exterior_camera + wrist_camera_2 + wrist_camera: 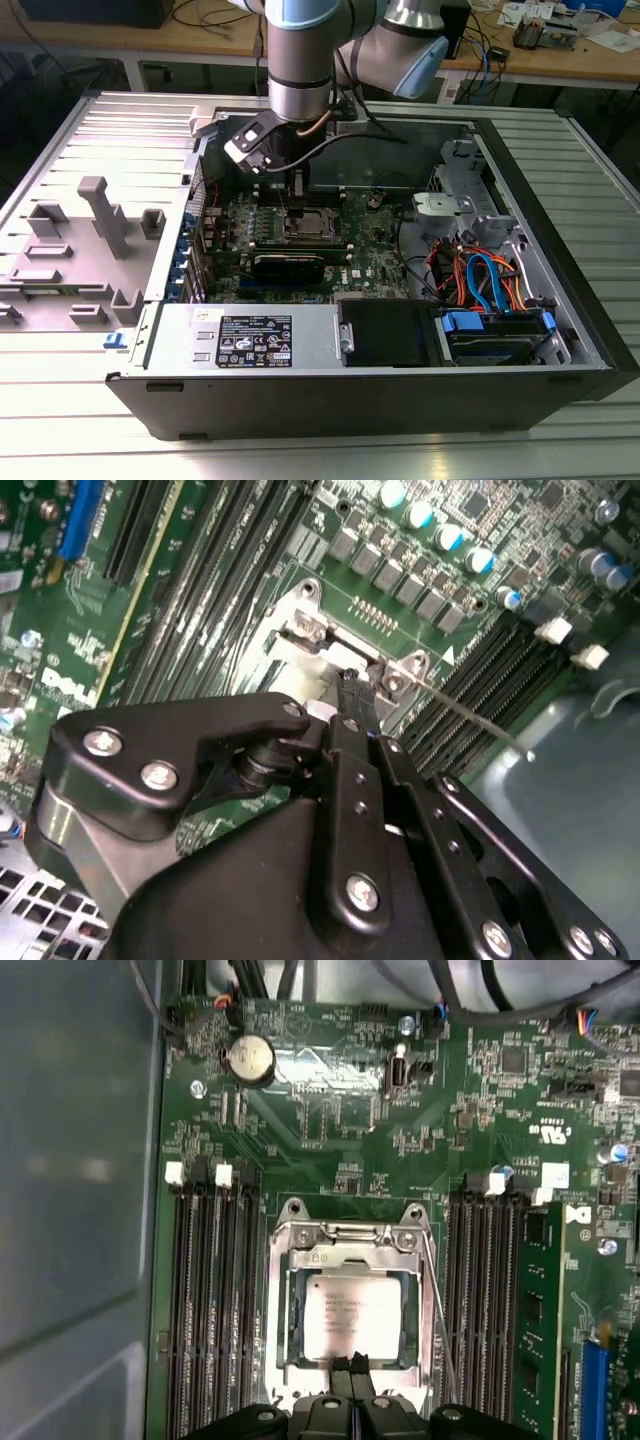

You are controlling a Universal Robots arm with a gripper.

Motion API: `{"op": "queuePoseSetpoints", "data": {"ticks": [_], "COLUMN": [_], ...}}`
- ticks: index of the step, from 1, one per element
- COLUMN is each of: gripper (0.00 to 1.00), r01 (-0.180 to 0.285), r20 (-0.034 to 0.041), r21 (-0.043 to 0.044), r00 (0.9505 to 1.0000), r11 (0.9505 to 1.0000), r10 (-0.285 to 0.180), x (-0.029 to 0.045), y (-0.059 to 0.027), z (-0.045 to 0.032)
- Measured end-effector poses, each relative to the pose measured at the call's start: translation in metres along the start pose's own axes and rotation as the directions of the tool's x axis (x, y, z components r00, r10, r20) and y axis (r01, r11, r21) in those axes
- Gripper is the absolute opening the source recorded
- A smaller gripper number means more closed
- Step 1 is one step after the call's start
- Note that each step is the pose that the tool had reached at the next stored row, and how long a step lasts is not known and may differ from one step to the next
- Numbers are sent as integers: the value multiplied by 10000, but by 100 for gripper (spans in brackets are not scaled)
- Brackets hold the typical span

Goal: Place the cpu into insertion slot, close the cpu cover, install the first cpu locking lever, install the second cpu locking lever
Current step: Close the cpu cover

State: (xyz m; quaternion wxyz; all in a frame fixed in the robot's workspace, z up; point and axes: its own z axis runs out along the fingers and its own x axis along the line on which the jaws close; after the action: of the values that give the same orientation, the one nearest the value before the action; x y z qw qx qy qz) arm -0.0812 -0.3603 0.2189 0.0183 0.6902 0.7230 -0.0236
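Over green board inside open computer case, pincer tips pressed together, gripping nothing.
Seated in insertion slot under lowered cpu cover, cpu just beside those tips.

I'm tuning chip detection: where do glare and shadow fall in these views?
First wrist view: the cpu reflects light and looks pale; exterior view: a bright sheen streaks the table along its front, and the computer case interior sits dimmer; second wrist view: the black claw looms dark against the washed-out metal socket frame.
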Motion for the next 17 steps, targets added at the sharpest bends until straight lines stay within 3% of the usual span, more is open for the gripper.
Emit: {"op": "queuePoseSetpoints", "data": {"ticks": [6, 10, 13, 14, 17], "gripper": [11, 11, 11, 11, 11], "r01": [31, 38, 38, 38, 43], "r20": [-2, -5, -3, -6, -9], "r21": [-1, -1, -1, 3, 104], "r00": [10000, 10000, 10000, 10000, 10000], "r11": [10000, 10000, 10000, 10000, 9999], "r10": [-31, -38, -38, -38, -43], "x": [9, 9, 5, 6, -3], "y": [-32, -41, -41, -31, 127], "z": [122, 120, 61, 58, 54]}}
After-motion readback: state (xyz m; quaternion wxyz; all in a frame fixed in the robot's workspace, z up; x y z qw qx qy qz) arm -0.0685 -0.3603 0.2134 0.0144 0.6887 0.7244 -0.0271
